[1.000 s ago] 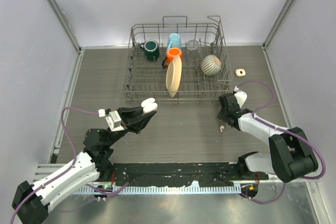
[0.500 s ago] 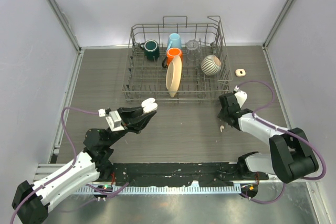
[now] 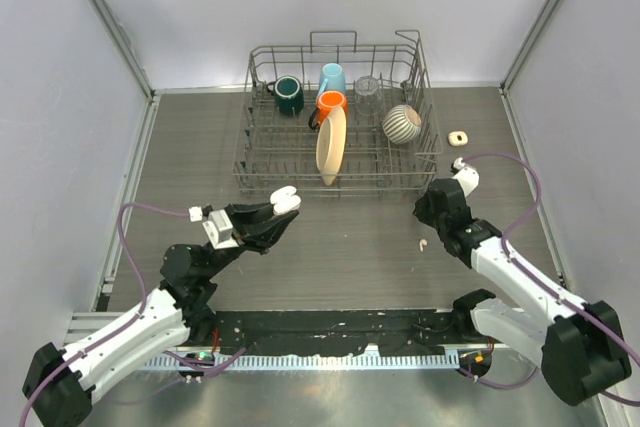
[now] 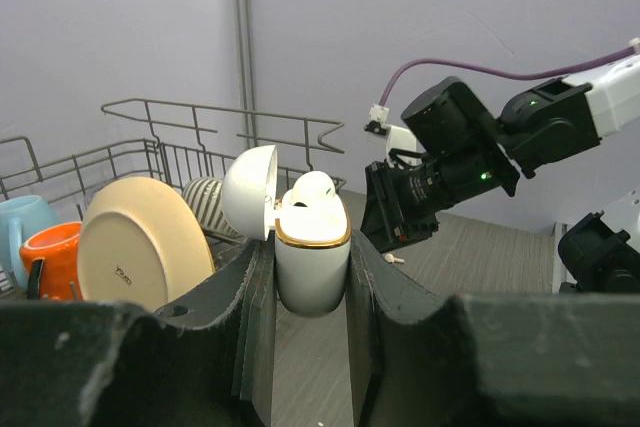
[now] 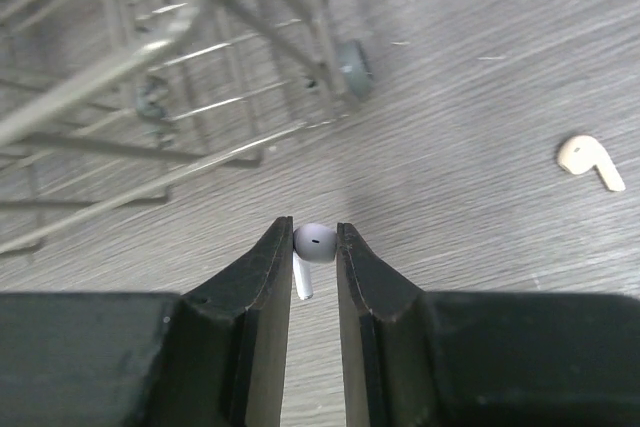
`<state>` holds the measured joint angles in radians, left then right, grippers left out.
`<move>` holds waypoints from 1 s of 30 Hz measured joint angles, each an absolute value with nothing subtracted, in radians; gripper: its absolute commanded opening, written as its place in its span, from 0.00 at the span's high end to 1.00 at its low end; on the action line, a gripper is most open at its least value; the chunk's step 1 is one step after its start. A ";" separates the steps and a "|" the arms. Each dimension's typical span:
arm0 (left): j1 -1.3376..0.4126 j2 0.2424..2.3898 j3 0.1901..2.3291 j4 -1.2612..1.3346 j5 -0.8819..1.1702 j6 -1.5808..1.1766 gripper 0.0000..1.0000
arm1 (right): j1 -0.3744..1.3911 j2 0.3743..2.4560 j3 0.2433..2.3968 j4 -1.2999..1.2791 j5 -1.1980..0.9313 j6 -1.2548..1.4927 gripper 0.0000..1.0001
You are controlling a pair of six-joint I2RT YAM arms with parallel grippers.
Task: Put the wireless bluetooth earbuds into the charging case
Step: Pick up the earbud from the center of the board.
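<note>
My left gripper (image 4: 310,299) is shut on the white charging case (image 4: 312,252), held upright above the table with its lid (image 4: 248,190) flipped open. One earbud (image 4: 312,187) sits in the case. In the top view the case (image 3: 285,197) is in front of the rack. My right gripper (image 5: 314,245) is shut on a white earbud (image 5: 317,241), stem pointing down, above the table; in the top view that gripper (image 3: 432,209) is near the rack's right corner. Another earbud (image 5: 590,160) lies loose on the table (image 3: 424,244), just beside the right gripper.
A wire dish rack (image 3: 335,122) stands at the back with a green mug (image 3: 289,95), blue mug (image 3: 332,77), orange mug (image 3: 331,103), cream plate (image 3: 330,144), glass (image 3: 367,89) and striped bowl (image 3: 402,123). A small cream object (image 3: 458,137) lies to its right.
The right arm has shifted its pose and its gripper has moved up and slightly back, with the earbud in its fingers. The left arm and case have stayed still.
</note>
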<state>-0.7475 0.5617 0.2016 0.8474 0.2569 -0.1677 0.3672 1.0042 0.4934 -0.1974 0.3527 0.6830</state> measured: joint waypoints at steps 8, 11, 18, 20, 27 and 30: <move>-0.748 0.581 0.202 0.849 0.253 -0.175 1.00 | 0.477 0.980 0.493 -0.212 0.355 0.682 0.99; -0.748 0.580 0.202 0.852 0.253 -0.176 1.00 | 0.583 1.048 0.495 -0.219 0.358 0.685 0.99; -0.748 0.557 0.202 0.847 0.249 -0.175 1.00 | 0.778 1.144 0.523 -0.312 0.372 0.738 0.99; -0.748 0.548 0.202 0.846 0.245 -0.175 1.00 | 0.805 1.153 0.534 -0.341 0.378 0.760 0.99; -0.748 0.543 0.202 0.845 0.235 -0.175 1.00 | 0.862 1.223 0.551 -0.420 0.380 0.824 0.98; -0.748 0.543 0.202 0.845 0.235 -0.175 1.00 | 0.870 1.254 0.562 -0.434 0.382 0.839 0.91</move>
